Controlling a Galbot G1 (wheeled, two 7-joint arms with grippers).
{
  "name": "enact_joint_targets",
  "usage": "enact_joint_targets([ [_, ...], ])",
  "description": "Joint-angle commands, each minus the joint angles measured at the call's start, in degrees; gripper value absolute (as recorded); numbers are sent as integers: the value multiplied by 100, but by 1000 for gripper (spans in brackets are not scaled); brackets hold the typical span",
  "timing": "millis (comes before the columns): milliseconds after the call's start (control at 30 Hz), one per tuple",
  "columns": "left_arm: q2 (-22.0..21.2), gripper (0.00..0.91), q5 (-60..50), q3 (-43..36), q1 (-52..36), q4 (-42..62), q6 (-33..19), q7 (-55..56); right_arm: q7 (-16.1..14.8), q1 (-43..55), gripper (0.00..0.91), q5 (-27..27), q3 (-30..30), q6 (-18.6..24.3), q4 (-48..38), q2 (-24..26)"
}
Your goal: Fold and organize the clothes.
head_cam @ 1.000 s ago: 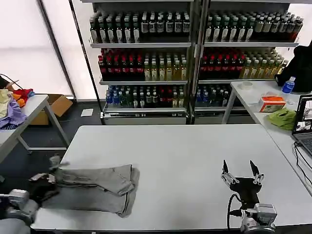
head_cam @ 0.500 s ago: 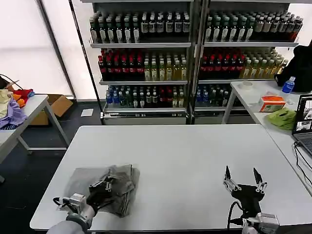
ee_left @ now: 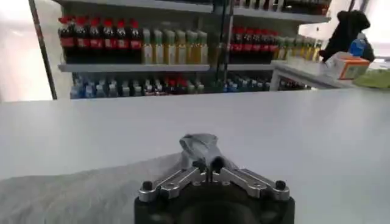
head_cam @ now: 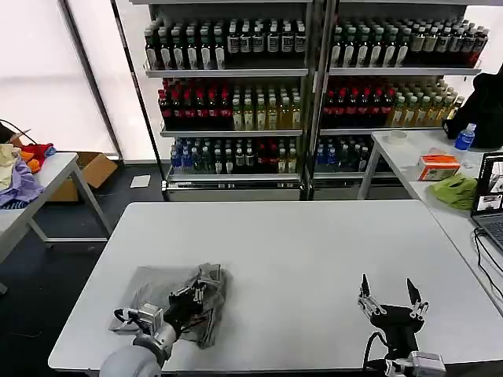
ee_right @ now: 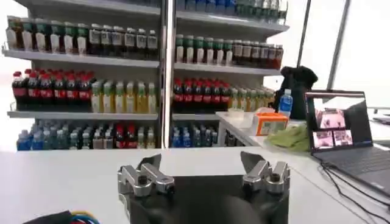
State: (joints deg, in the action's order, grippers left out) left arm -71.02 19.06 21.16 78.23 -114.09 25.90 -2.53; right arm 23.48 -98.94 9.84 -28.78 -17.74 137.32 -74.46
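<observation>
1. Near the table's [head_cam: 314, 236] front left corner, the grey shirt [head_cam: 149, 287] lies partly folded, its right side bunched up.
2. At that bunched edge, the left gripper [head_cam: 191, 299] has its fingers pinched tight on a fold of cloth, seen clearly from the left wrist [ee_left: 207, 163].
3. To fold well, the pinch should hold while the edge is carried low and level across, so the layer lands flat without dragging the shirt.
4. Over the front right, the right gripper [head_cam: 389, 293] hovers wide open, holding nothing; it could pin the cloth.
</observation>
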Motion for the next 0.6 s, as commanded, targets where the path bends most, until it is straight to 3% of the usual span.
enact_joint_targets([
  [33,-233,907,21,-274,-21,244,-154,-24,-16,25,907,-48,35,-8,-48,31],
  [133,-243,907,260,-290,110,59,-235,26,-20,102,907,-43,91,-21,-112,79],
  [433,-378,907,3403,-104,511,-1573,-78,577,-25,397,907,107,197,-102,-238,250],
  [600,-122,907,3569,665,396,-1617,-126,1048,-22,510,907,273,201,-110,-308,437],
])
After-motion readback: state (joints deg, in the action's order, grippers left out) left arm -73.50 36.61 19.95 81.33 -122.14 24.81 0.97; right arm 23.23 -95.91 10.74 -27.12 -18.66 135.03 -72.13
